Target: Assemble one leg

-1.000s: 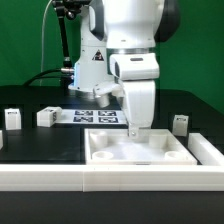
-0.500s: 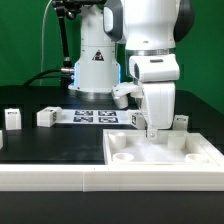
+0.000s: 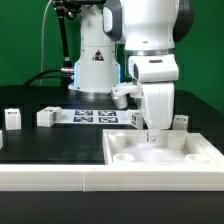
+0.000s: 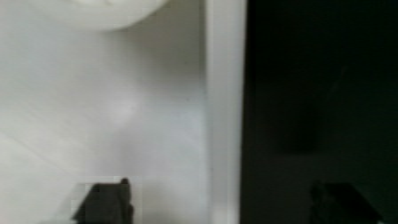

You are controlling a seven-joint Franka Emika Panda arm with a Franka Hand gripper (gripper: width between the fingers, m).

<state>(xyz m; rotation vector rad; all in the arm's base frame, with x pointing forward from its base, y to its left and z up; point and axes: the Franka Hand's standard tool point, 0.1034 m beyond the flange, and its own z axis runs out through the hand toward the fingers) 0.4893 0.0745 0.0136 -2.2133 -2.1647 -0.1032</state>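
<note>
The large flat white square panel (image 3: 165,152) with round corner recesses lies at the front of the exterior view's right. My gripper (image 3: 152,136) is down at the panel's far rim. In the wrist view the gripper (image 4: 222,203) is open. One finger (image 4: 107,201) is over the white panel (image 4: 107,110) and the other is over the black table, with the rim between them. Small white tagged legs stand on the table: one (image 3: 12,118) at the exterior view's far left, one (image 3: 46,116) beside it, and one (image 3: 180,123) just right of the gripper.
The marker board (image 3: 95,116) lies flat behind the gripper, in front of the arm's base (image 3: 95,70). A white ledge (image 3: 50,178) runs along the front edge of the black table.
From one second ago to half a second ago, the gripper and the panel shifted together toward the exterior view's right. Since then the gripper has opened, and the panel has stayed still.
</note>
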